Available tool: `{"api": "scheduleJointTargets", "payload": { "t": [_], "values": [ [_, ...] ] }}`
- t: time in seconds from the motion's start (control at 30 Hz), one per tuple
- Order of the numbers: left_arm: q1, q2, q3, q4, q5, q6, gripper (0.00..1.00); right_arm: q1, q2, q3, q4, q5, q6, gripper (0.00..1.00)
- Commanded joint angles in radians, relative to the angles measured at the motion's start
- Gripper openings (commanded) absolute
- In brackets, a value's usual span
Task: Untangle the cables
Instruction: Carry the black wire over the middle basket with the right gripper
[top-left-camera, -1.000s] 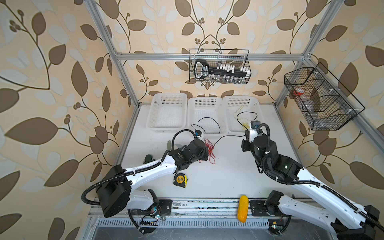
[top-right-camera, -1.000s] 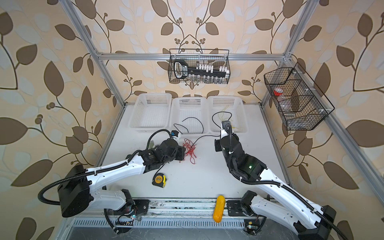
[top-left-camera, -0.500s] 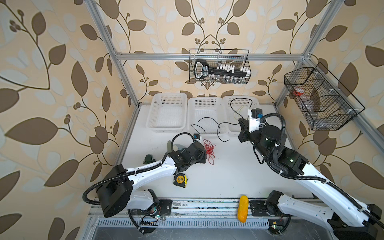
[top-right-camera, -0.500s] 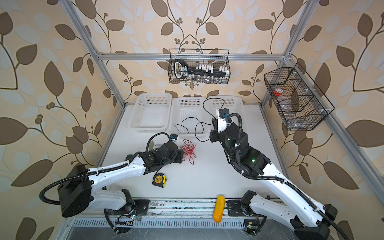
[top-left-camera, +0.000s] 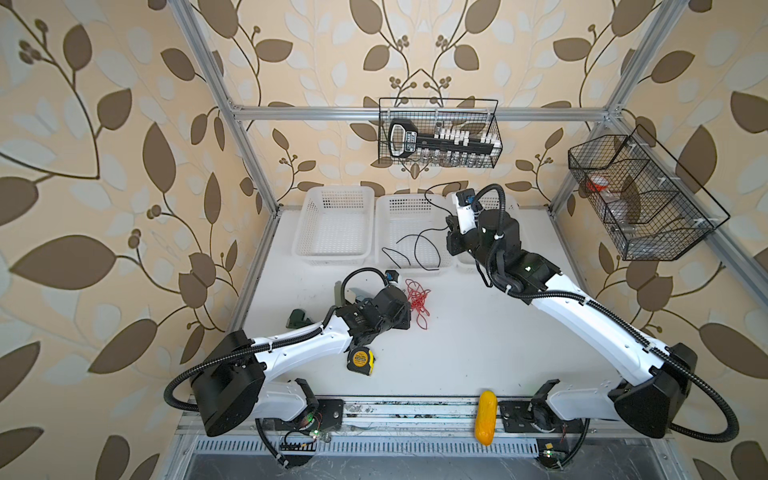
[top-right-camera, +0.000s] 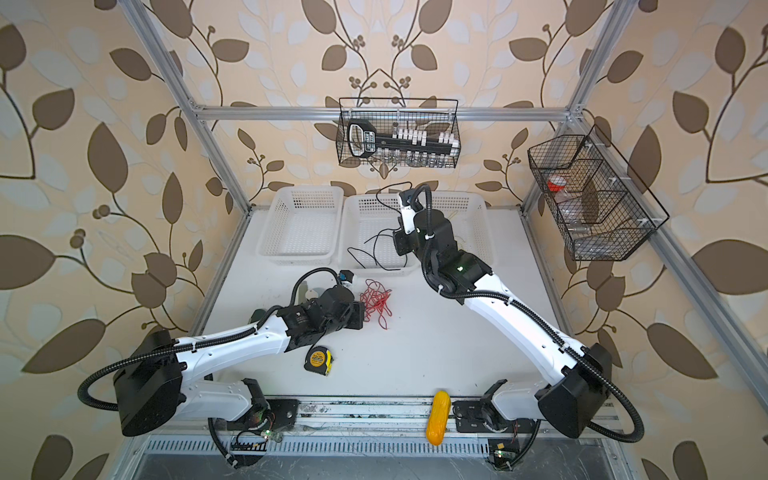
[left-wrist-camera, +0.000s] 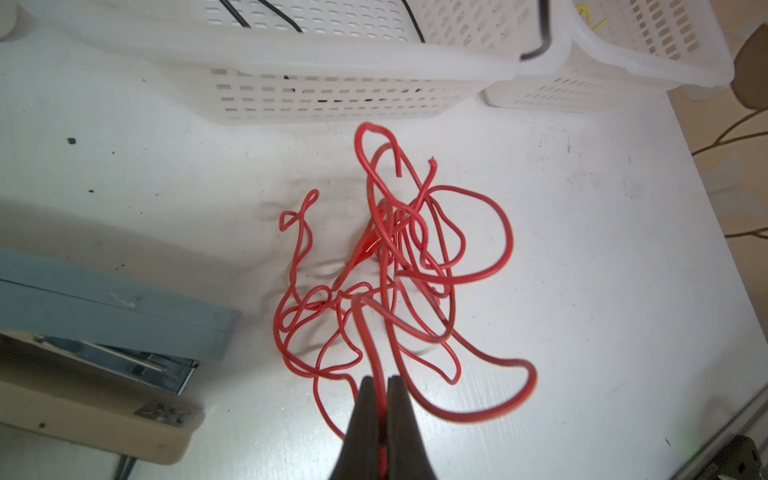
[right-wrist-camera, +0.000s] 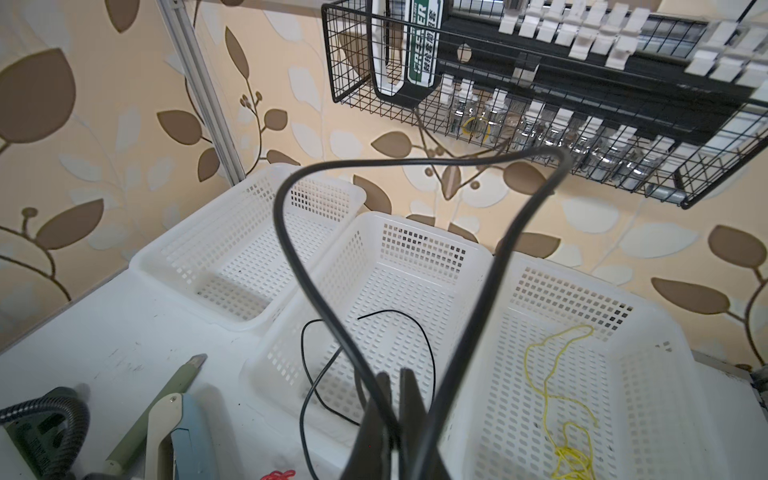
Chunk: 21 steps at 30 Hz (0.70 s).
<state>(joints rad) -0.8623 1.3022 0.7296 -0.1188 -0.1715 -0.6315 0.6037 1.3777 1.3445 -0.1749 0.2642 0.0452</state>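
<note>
The left gripper (left-wrist-camera: 381, 384) pinches the red cable (left-wrist-camera: 399, 257), whose flat tangle runs lengthwise toward the baskets (left-wrist-camera: 332, 54). The right gripper (right-wrist-camera: 392, 382) clamps the black cable (right-wrist-camera: 415, 162), which arches upward.

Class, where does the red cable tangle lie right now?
In both top views the red cable tangle lies on the table, between the middle basket and the left gripper, which is shut on one strand.
</note>
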Motion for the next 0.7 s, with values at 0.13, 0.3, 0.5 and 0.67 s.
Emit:
{"api": "scheduleJointTargets", "payload": {
  "t": [0.13, 0.3, 0.5, 0.67],
  "values": [
    [0.006, -0.013, -0.001, 0.016, -0.026, -0.016, 0.0, -0.055, 0.108, 0.065, 0.092, -0.115, -0.048, 0.0],
    [0.006, -0.01, -0.003, 0.037, -0.008, -0.008, 0.0, -0.057, 0.238, 0.053, 0.113, -0.123, -0.068, 0.0],
    [0.006, -0.043, -0.025, 0.059, 0.001, 0.007, 0.0, -0.066, 0.374, 0.039, 0.12, -0.124, -0.031, 0.0],
    [0.006, -0.058, -0.03, 0.056, -0.011, 0.015, 0.0, -0.08, 0.459, 0.052, 0.094, -0.129, 0.019, 0.0]
  ]
}}
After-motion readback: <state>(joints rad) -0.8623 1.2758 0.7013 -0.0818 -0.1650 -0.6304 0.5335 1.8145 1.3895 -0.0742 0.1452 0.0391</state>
